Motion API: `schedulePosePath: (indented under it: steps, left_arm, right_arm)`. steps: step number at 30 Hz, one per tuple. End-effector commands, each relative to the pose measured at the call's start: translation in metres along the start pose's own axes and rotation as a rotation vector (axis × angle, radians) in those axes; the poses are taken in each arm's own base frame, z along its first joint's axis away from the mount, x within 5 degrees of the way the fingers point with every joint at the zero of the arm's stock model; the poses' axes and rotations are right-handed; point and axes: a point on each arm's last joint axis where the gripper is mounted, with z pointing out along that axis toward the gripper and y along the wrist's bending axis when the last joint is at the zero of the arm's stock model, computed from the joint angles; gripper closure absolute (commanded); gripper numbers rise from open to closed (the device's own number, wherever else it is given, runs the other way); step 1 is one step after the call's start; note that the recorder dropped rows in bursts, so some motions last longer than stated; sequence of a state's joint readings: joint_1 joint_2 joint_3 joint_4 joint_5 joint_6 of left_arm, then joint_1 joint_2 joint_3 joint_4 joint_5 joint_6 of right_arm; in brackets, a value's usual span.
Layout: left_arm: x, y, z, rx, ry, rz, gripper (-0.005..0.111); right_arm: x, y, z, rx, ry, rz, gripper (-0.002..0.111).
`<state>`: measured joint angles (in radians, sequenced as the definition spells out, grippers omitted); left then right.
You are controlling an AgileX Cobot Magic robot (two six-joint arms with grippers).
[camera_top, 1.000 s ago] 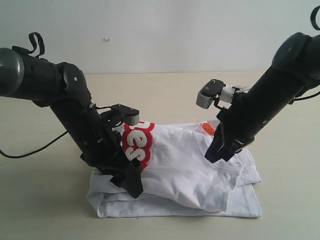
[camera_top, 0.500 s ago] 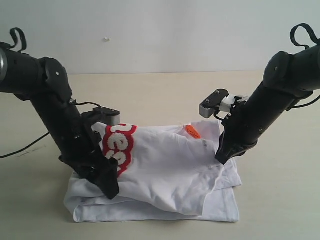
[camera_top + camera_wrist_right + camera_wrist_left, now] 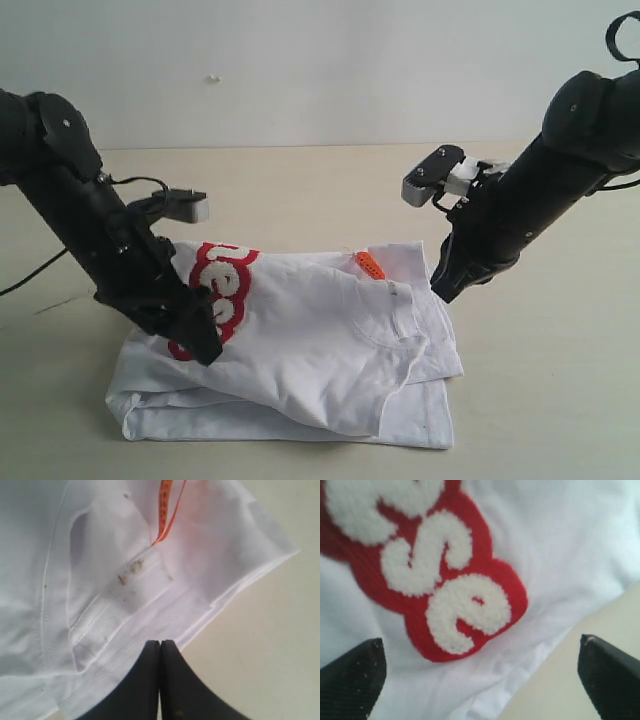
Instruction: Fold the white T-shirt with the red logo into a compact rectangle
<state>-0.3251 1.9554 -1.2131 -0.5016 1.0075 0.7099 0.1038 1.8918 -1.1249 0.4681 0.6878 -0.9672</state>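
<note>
Quick rundown from us: the wrinkled white cotton T-shirt (image 3: 320, 345) is lying in a loose, layered fold on the pale beige worktop (image 3: 330, 190), roughly midway between the two black arms. The long red logo band with fuzzy white letters (image 3: 222, 285) sits on the top layer at the shirt's left end in the exterior view. Only part of it shows there, since the left arm covers the rest.

The left pincer (image 3: 205, 338) is raised a little above the cloth at that end, over the lower part of the logo. Through its wrist camera we see its two black fingers (image 3: 350, 680) spread wide apart. The logo, white cloth and a strip of bare worktop sit in the gap, so it isn't gripping anything.

The right pincer (image 3: 445, 290) is over at the shirt's right edge, not far from the small orange neck tag (image 3: 369, 265). Its fingers are pressed tight together with the tips aimed at the shirt's folded edge, and we can't spot any cloth caught between them. Whether the tips actually touch the fabric, we honestly can't tell. The tag lies on the top layer, bright against the white.
</note>
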Motion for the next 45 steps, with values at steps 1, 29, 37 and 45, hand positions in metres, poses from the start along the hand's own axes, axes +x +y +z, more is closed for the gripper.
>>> schedulePosePath:
  steps: [1,29,37,45]
  left_arm:
    - [-0.009,-0.015,-0.039,-0.074,-0.200,0.034,0.004]
    - [0.131,-0.100,-0.167,-0.498,-1.007,-0.051,0.004]
    - [0.199,-0.122,-0.147,-0.537,-1.202,-0.063,0.004]
    - [0.235,-0.125,-0.111,-0.440,-1.273,-0.166,0.004]
  right_arm:
    - [-0.008,0.001,-0.028,0.087,-0.065,-0.001,0.108]
    - [0.032,0.074,-0.177,0.350,-0.537,0.176,0.108]
    - [0.090,0.117,-0.195,0.417,-0.687,0.185,0.108]
    - [0.126,0.145,-0.186,0.344,-0.750,0.240,0.108]
